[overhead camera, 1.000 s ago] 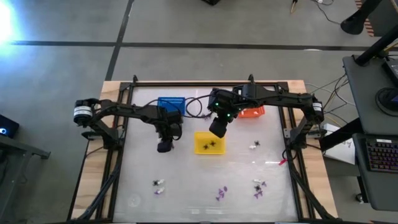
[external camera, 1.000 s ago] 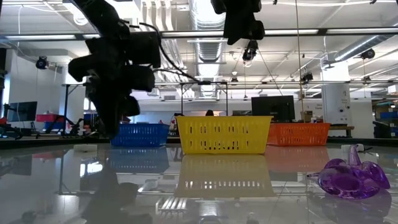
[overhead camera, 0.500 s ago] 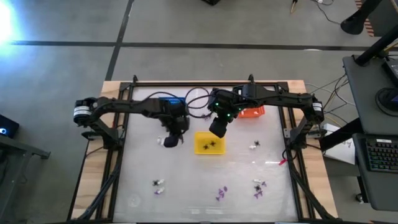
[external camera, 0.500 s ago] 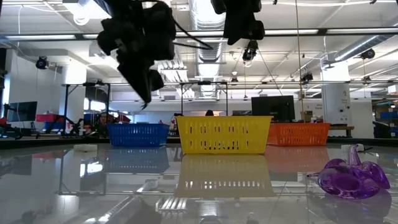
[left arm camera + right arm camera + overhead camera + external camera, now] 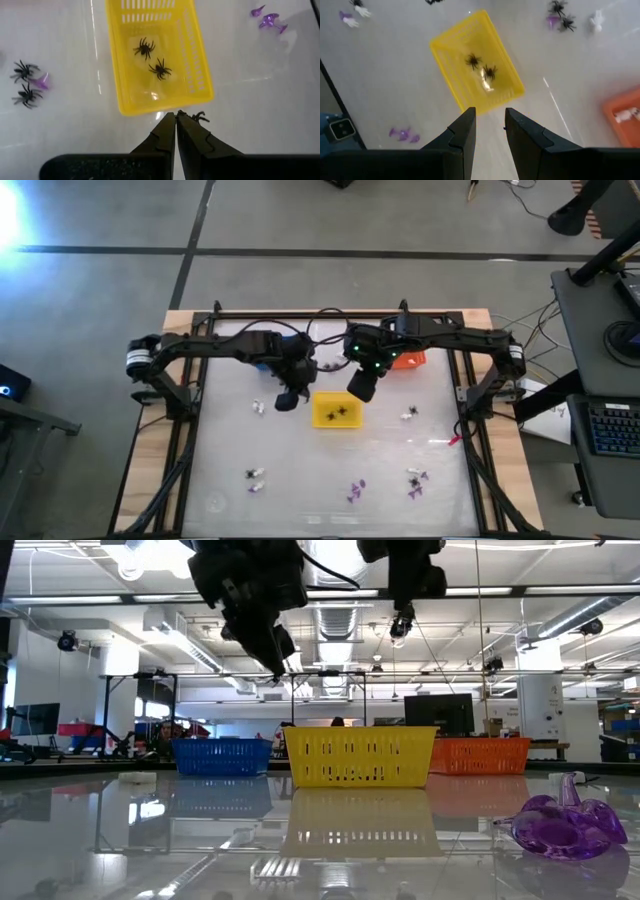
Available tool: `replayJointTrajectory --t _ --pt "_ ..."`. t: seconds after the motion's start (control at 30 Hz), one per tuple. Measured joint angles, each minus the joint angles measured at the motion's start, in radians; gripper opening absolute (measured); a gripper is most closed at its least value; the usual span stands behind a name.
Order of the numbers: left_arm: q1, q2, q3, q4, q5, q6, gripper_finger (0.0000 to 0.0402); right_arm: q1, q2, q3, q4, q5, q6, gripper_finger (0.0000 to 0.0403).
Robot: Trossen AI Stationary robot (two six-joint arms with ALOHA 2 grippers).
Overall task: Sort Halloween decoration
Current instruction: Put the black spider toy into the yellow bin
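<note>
High view: the left gripper (image 5: 287, 400) hangs just left of the yellow basket (image 5: 336, 409) at frame centre, and the right gripper (image 5: 361, 387) hangs at the basket's upper right corner, both clear of the glossy table (image 5: 300, 480). The yellow basket lies with its long axis across the frame and holds two black spiders (image 5: 338, 413) side by side. Behind it, the orange basket (image 5: 408, 360) shows at the right arm's elbow and the blue basket (image 5: 262, 352) is mostly hidden under the left arm. Loose trinkets lie scattered: a white piece (image 5: 259, 406) left of the left gripper, a white piece (image 5: 409, 414) right of the yellow basket, a black-and-white pair (image 5: 255, 478) at lower left, purple pieces (image 5: 355, 491) at lower centre and a black-and-purple cluster (image 5: 416, 479) at lower right. In the left wrist view the fingers (image 5: 165, 137) are pressed together, and a black spider (image 5: 200, 117) juts from beside their tips near the basket's short wall; whether it is pinched cannot be told. In the right wrist view the fingers (image 5: 463, 135) stand parted with nothing between them, above the basket's near end. In the low view the three baskets stand in a row, blue, yellow, orange from left to right, and a purple trinket (image 5: 562, 824) lies at lower right.
</note>
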Motion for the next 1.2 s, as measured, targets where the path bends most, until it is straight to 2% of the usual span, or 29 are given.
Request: replayJointTrajectory --t 0.4,0.67,1.07,1.2 --pt "-0.003 0.088 0.022 0.024 0.001 0.04 0.0 0.0 -0.141 -0.001 -0.041 0.155 0.078 0.0098" --pt "-0.003 0.149 0.026 0.091 0.008 0.051 0.0 0.0 -0.189 -0.001 -0.04 0.183 0.123 0.0098" --pt "-0.002 0.217 0.091 0.087 0.035 0.054 0.0001 0.0 -0.166 -0.001 -0.041 0.183 0.104 0.0098" --pt "-0.002 0.22 0.104 0.075 0.035 0.059 0.0014 0.0 -0.163 0.0 -0.043 0.183 0.098 0.0098"
